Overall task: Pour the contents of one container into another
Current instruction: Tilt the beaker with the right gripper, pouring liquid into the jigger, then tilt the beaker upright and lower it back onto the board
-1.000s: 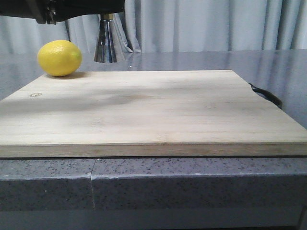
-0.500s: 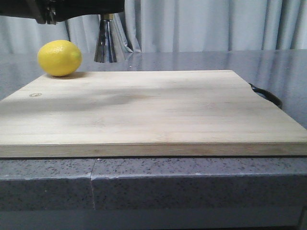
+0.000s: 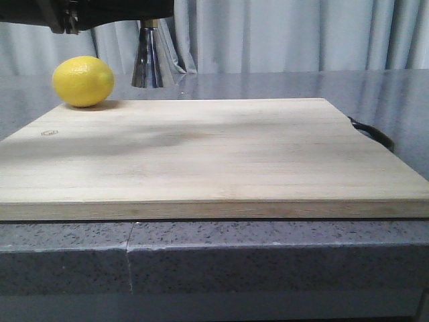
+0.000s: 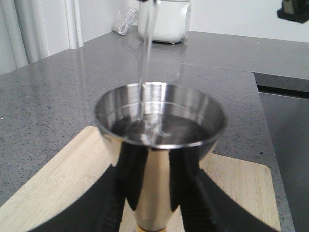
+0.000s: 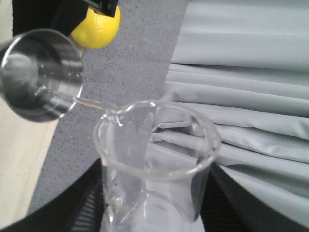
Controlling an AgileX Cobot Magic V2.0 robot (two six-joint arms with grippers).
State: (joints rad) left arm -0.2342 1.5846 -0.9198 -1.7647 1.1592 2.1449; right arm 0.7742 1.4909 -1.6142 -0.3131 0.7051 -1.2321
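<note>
The right gripper [image 5: 154,212] clamps the beaker [image 5: 155,164], tipped spout-first toward the jigger [image 4: 159,145]. A thin stream [image 4: 145,63] falls into the jigger, held upright in the clamped left gripper [image 4: 154,208] above the cutting board's [image 3: 201,154] far left corner, near the lemon [image 3: 83,81]. No lettering is readable.

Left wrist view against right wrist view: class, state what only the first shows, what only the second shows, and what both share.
Only the left wrist view shows the white appliance on the far counter and the liquid pooled inside the cup. Only the right wrist view shows the glass beaker and the lemon. Both show the steel jigger, the thin stream falling into it, and the wooden board.
</note>
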